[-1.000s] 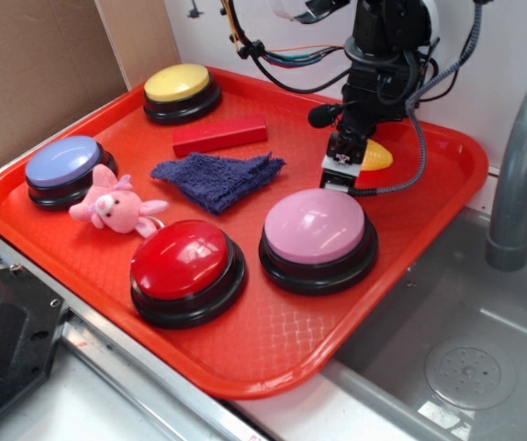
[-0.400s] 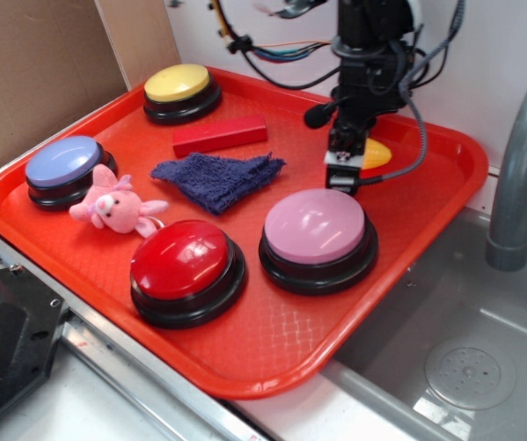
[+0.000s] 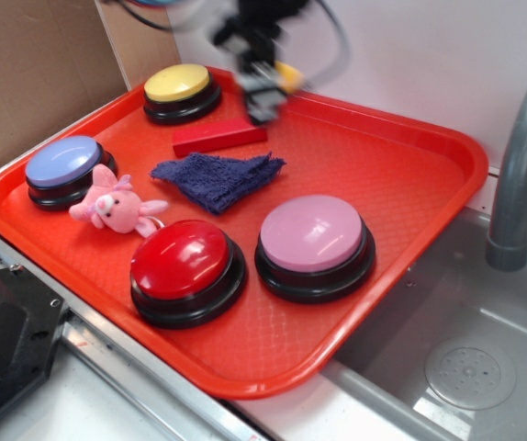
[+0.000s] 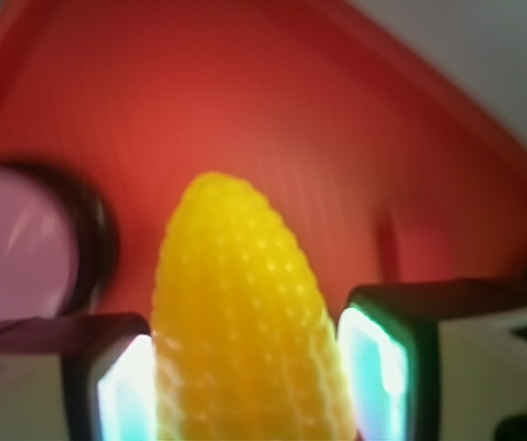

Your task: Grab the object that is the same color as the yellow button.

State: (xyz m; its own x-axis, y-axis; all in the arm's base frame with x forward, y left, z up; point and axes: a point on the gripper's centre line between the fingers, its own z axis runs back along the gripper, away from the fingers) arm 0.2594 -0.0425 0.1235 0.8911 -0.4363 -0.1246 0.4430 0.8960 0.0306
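1. Corn cob piece (image 4: 245,322) is sitting clamped between the two fingers (image 4: 387,367) of the tool (image 4: 245,386); in the wrist view its ridged yellow body is filling the gap, tip pointing away from the camera.
2. Seen from the exterior view, the corn cob piece (image 3: 288,75) is showing as a yellow blur just beside the tool (image 3: 262,96), raised above the far part of the red tray (image 3: 410,175) and not touching it.
3. Tool and arm are appearing motion-blurred there, hanging over the red block (image 3: 219,135) and right of the yellow button (image 3: 181,92).
4. Red block is lying on the tray between the yellow button and the blue cloth (image 3: 216,177).
5. Pink button (image 3: 314,243) and red button (image 3: 185,268) are standing nearer the front edge, well apart from the tool.
6. Blue button (image 3: 64,167) is sitting at the left, with a pink plush toy (image 3: 115,205) lying just beside it.
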